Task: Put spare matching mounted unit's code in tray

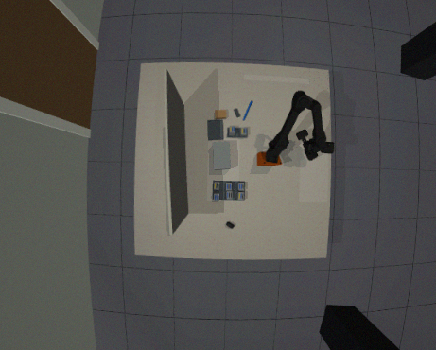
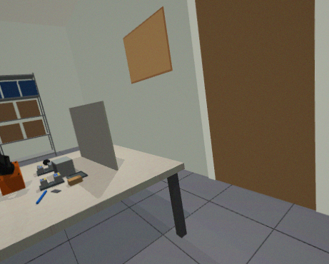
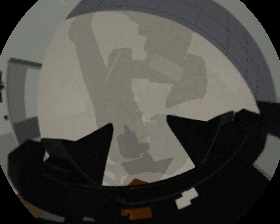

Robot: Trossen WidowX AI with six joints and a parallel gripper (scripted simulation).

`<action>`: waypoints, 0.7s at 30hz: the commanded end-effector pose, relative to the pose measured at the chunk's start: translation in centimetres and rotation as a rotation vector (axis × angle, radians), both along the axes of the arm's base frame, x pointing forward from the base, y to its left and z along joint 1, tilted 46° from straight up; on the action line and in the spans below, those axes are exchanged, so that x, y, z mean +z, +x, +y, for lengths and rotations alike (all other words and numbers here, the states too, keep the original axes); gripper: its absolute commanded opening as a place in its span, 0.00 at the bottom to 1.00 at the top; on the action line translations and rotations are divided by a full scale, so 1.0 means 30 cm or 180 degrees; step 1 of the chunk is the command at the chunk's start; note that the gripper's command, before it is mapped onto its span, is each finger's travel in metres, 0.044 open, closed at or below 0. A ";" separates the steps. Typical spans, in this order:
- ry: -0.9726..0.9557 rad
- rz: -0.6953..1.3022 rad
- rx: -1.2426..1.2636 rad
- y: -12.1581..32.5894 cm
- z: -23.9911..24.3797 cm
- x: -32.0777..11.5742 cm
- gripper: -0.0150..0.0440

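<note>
My gripper (image 1: 306, 144) (image 3: 140, 121) is open and empty, its fingers wide apart above the table's right side, far from the parts. The dark tray (image 1: 215, 130) (image 2: 83, 174) lies beyond the smaller dark holder (image 1: 237, 135) (image 2: 53, 184), which bears small units with blue and yellow labels. A larger dark holder (image 1: 222, 190) bears several similar units. A grey box (image 1: 221, 155) (image 2: 63, 165) stands between the tray and the larger holder. Part codes are too small to read, and I cannot tell which unit is the mounted one. No unit shows in the wrist view.
A tall grey panel (image 1: 176, 156) (image 2: 93, 135) stands behind the box. A wooden block (image 1: 220, 113) (image 2: 74, 180), a blue pen (image 1: 248, 111) (image 2: 41, 197) and a flat grey piece (image 1: 236, 113) (image 2: 56, 191) lie near the tray. A black object (image 1: 230, 225) lies past the larger holder.
</note>
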State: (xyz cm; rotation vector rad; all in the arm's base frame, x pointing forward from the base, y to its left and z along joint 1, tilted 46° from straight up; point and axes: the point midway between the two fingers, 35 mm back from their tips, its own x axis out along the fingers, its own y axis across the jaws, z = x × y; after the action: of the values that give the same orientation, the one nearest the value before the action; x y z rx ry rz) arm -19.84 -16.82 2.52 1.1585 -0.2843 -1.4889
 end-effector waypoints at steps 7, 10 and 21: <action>0.0003 0.0005 0.0000 0.000 0.000 -0.001 1.00; 0.0054 0.0075 0.0005 -0.007 0.004 -0.013 1.00; 0.0422 0.0235 0.0176 -0.033 -0.077 -0.025 1.00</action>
State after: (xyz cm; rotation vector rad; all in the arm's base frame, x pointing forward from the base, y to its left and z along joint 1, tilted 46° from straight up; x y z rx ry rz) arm -19.93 -18.28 1.23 1.2047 -0.1323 -1.4927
